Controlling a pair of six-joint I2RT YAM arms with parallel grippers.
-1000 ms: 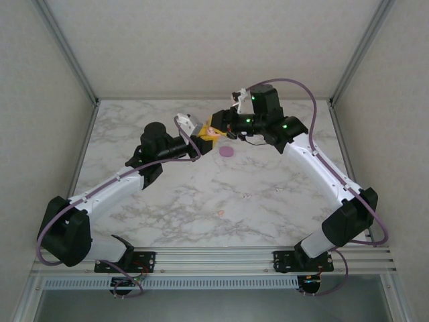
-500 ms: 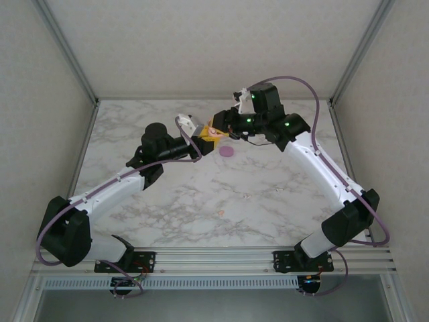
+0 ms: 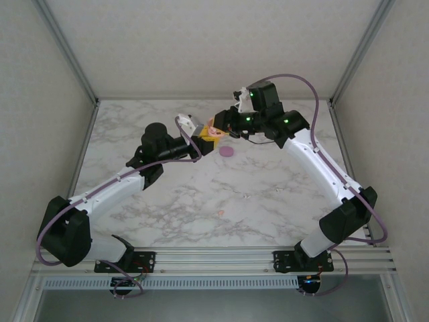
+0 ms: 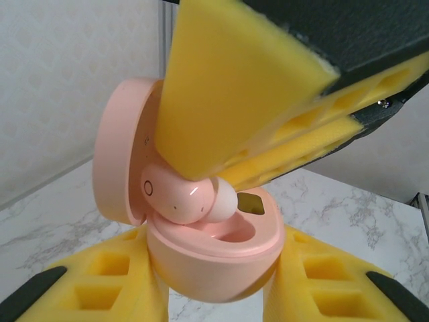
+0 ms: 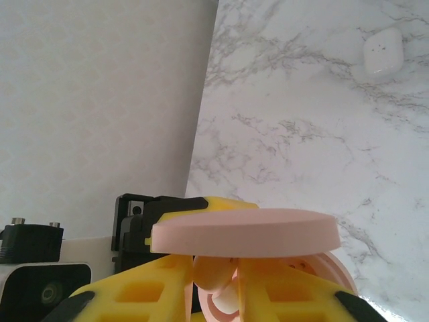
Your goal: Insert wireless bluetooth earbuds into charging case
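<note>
earbud (image 4: 184,194) half-seated in pink case (image 4: 221,251)
left gripper (image 4: 213,290) clamps case; right gripper (image 5: 218,278) pinches earbud at the socket. Bud looks tilted, so releasing now risks it popping out onto desk (image 3: 268,194).

Glossy pink earbud (image 4: 184,194) sits tilted, only half seated in the open pink charging case (image 4: 214,251), whose lid is flipped up. Another tiny pinkish bud (image 3: 220,212) lies alone on the desk (image 3: 281,194).
</note>
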